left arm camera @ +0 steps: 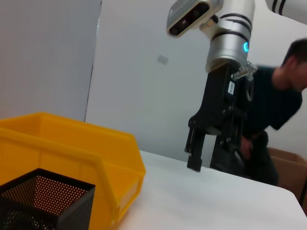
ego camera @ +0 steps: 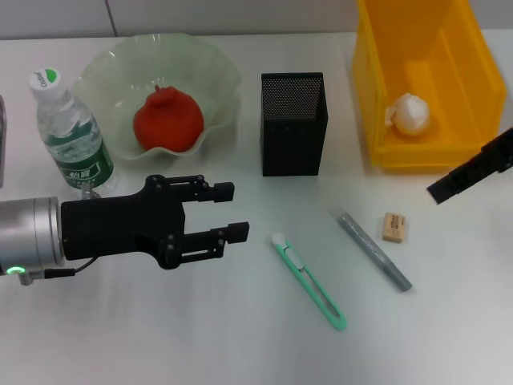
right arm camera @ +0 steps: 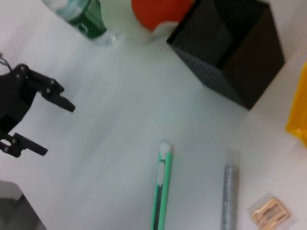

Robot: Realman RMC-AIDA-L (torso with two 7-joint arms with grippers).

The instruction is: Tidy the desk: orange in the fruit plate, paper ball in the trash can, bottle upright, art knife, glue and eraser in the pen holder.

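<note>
On the white desk [ego camera: 160,337] the mint-green art knife [ego camera: 309,281], the grey glue stick [ego camera: 373,250] and the tan eraser [ego camera: 395,227] lie flat in front of the black mesh pen holder [ego camera: 293,124]. The orange [ego camera: 167,120] sits in the pale-green fruit plate [ego camera: 224,76]. Left of the plate the bottle [ego camera: 70,132] stands upright. Inside the yellow trash can [ego camera: 473,64] rests the paper ball [ego camera: 410,112]. My left gripper [ego camera: 239,212] hovers open and empty left of the knife. At the right edge my right gripper [ego camera: 441,191] hangs above the desk, right of the eraser.
In the left wrist view a person in dark clothes [left arm camera: 283,100] and a cardboard box [left arm camera: 288,167] are beyond the desk's far side, behind my right gripper [left arm camera: 194,165]. The right wrist view looks down on the knife [right arm camera: 162,187], glue [right arm camera: 228,191] and eraser [right arm camera: 270,212].
</note>
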